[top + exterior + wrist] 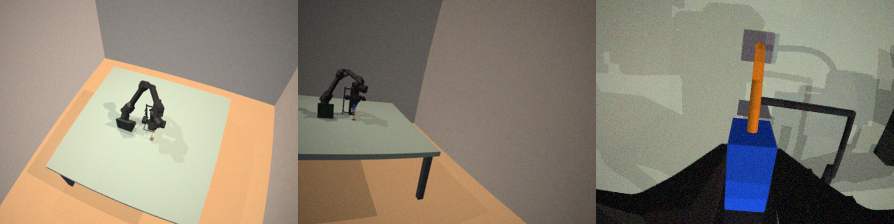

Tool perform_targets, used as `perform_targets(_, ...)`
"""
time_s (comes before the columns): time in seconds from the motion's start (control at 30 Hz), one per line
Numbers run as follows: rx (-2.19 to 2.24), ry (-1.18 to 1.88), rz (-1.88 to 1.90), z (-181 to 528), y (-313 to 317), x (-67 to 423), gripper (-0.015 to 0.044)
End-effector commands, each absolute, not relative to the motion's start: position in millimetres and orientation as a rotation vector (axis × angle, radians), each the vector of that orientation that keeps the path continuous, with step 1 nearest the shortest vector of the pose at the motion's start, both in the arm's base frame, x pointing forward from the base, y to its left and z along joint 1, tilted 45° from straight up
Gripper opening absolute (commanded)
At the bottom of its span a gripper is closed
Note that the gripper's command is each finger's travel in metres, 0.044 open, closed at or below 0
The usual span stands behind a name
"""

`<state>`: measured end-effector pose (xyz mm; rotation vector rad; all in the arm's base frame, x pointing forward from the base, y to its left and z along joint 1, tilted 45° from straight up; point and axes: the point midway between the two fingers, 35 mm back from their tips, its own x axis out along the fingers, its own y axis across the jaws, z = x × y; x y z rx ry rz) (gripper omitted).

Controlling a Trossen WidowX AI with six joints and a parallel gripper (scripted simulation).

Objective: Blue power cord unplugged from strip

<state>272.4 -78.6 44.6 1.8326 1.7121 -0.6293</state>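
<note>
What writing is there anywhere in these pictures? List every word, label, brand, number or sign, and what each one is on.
None can be read in any view.
blue plug: plain faces, no label.
orange cord: no marks.
grey block at the cord's far end: blank.
arm and its base: dark, no brand visible.
table and walls: bare of text.
</note>
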Motion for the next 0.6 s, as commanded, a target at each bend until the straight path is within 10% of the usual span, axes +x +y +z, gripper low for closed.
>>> perform_targets(0.0,1.803,1.663,-0.691,25.1,-107.8,271.7,0.0000)
perform_targets(0.23,1.803,1.662,-0.691,18.5,-117.1,270.2,0.0000)
perform_targets(0.43,1.798,1.654,-0.684,24.8,-110.6,271.6,0.0157)
perform_targets(0.57,1.798,1.654,-0.684,24.8,-110.6,271.6,0.0160)
